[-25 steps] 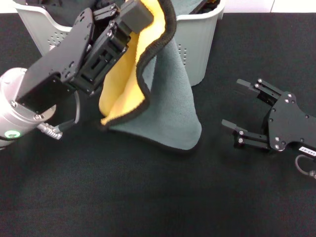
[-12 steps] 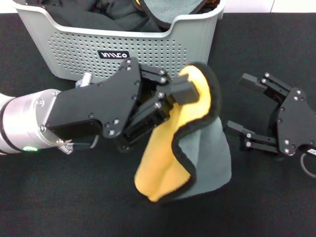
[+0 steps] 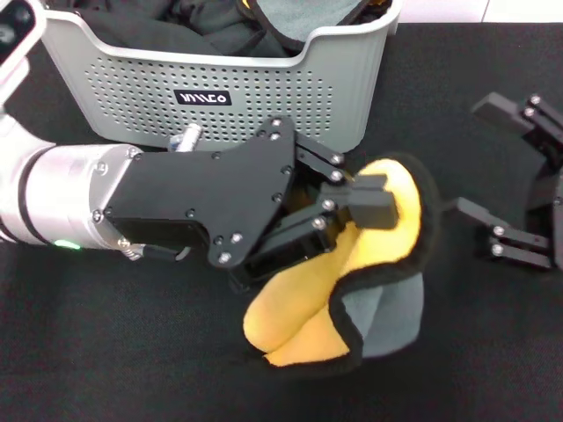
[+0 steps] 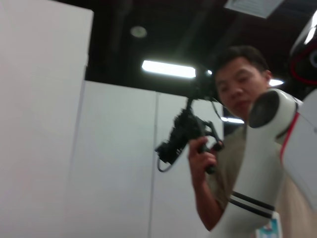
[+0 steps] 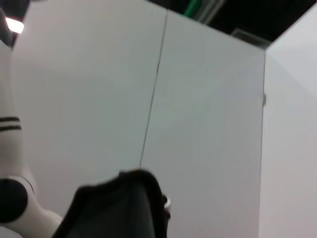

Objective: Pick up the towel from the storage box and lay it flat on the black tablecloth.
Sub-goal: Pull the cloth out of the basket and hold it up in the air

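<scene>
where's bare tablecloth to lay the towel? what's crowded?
Bare black tablecloth runs along the near edge, below the left tool and its arm, and continues near-right, below the open right tool. Crowded: the strip between the storage box and the left arm, and the gap between the bunched towel and the right tool.

one held towel [image 3: 387,264], more cloths in the box, one storage box [image 3: 220,97], one black tablecloth [image 3: 106,352], two hands: left hand [image 3: 365,207], right hand [image 3: 519,176]

The left gripper [image 3: 374,198] is showing matte black plates dotted with small silver screws, linked black finger bars, and a silver cylindrical wrist carrying a green light and a thin cable. The right gripper [image 3: 519,180] is showing the same black linkage fingers and silver screws.
</scene>
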`<state>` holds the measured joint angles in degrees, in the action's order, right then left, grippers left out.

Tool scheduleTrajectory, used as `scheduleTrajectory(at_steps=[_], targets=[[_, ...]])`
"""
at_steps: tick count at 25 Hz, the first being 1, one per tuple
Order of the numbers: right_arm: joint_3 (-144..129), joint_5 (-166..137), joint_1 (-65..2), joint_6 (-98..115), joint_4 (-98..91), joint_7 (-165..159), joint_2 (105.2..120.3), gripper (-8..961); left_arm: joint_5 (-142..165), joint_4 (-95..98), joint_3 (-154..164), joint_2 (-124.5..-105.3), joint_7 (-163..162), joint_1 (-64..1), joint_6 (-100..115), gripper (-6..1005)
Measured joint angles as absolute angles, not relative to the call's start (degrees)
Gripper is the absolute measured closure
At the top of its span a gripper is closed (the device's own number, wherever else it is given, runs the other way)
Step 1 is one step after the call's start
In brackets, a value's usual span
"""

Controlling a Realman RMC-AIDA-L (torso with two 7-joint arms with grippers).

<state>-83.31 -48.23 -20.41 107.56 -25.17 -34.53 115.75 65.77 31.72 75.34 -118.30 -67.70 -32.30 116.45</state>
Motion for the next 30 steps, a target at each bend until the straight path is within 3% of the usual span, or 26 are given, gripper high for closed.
scheduleTrajectory(at_steps=[20,30], targets=[[-88.17,-48.36,-25.76,100.78,-19.28,-32.59,116.19,82,66.52,39.49,77.33,-119.08,-70.75,-37.47,116.5,998],[-87.35,-45.31,-22.7,107.38,-19.6,-28.5,115.98,82,67.28,38.32,75.11,-118.77,-69.65,-36.29,116.31,998]])
